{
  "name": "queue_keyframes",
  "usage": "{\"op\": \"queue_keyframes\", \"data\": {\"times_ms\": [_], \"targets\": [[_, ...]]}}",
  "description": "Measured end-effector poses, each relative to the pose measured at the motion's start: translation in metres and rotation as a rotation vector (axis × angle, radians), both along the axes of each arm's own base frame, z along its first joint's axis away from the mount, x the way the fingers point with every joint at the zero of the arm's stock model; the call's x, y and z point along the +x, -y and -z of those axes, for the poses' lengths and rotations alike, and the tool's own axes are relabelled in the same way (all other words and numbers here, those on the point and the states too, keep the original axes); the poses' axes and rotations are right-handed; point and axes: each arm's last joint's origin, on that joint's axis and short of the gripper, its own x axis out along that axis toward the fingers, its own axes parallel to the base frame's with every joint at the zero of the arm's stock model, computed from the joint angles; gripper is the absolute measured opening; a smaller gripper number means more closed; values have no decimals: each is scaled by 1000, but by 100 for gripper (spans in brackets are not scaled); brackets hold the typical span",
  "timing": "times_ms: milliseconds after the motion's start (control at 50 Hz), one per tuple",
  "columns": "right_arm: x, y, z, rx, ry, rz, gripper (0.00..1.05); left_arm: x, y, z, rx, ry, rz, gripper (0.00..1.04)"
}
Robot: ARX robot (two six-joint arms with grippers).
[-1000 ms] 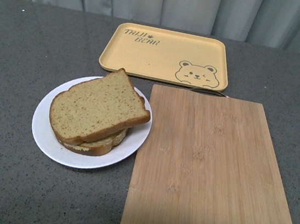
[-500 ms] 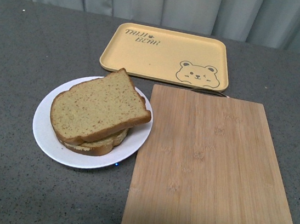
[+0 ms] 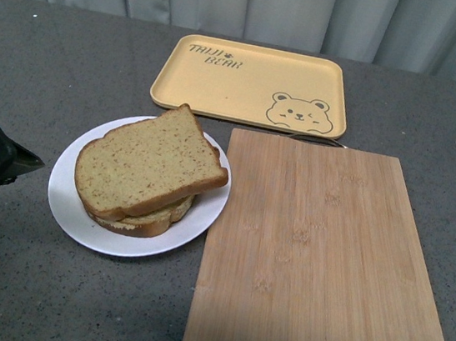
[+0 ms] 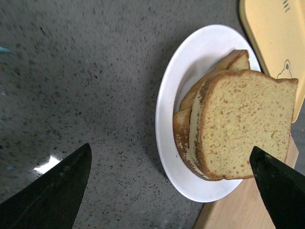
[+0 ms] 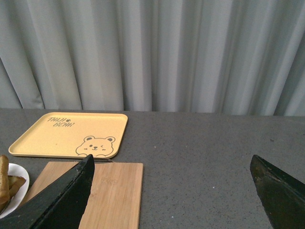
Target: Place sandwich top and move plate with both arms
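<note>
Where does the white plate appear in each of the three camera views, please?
Front view: plate left of centre, beside the wooden board.
Left wrist view: the whole plate, mid-frame.
Right wrist view: only a sliver at the frame edge, beside the board.
Shared landmark: yellow bear tray, seen in all three.

- The sandwich top [image 3: 149, 163] is lying atop slices [image 3: 150, 221] on the plate [image 3: 68, 200].
- The board [image 3: 316, 266] is lying at the plate's three o'clock, the tray [image 3: 239, 88] at its one o'clock.
</note>
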Motion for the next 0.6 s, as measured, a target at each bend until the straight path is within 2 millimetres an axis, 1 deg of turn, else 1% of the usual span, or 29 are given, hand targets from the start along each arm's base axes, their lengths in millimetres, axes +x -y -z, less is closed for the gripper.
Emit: {"op": "queue_keyframes", "data": {"times_ms": [320,520,540,600], "targets": [[0,0,0,0,0,0,95,28,2,21,-135,-63,-51,98],[0,0,0,0,0,0,95,30,-1,34,-172,-121,-96,98],[0,0,0,0,0,0,95,30,-1,35,-173,-123,-98,98],[0,0,0,0,0,0,95,29,-2,36,-191,-130,-110,84]]}}
